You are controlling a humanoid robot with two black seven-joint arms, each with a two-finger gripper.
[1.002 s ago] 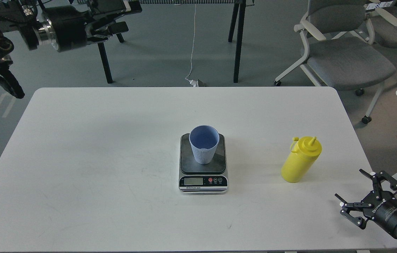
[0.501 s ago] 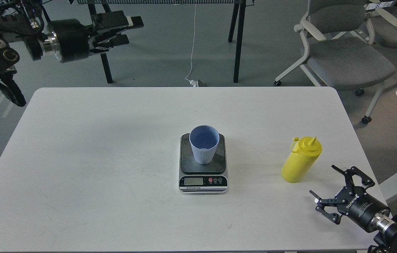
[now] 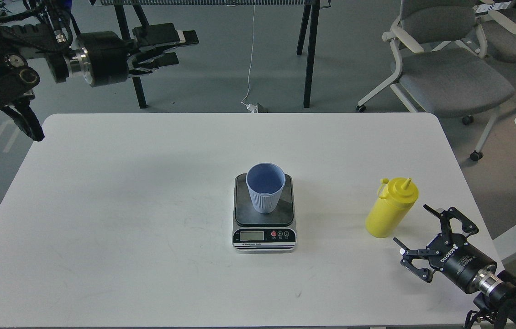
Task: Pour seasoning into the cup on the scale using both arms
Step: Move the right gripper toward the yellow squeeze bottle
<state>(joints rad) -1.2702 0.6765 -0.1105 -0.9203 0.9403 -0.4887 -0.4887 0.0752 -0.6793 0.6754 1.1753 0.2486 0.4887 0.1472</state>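
The right gripper sits low over the table's near right corner with its two fingers spread wide and nothing between them. The seasoning stands just ahead of it and a little to its left, near but not touching, so the open mouth already faces roughly toward the bottle's lower body. The bottle is upright, its long axis vertical, nozzle pointing up with the small cap hanging off on the side toward the cup.

That cup stands on the dark plate of the scale, well off to the left of the right gripper, with the bottle between the two.

The left gripper hangs high beyond the table's far left edge, well apart from both cup and bottle. Its fingers look parted with nothing held, though from this angle I'd not swear how wide.

So the right arm is plainly the nearer one for the bottle, and I'd judge the coming move to be a short reach forward and left to close around the bottle's side.
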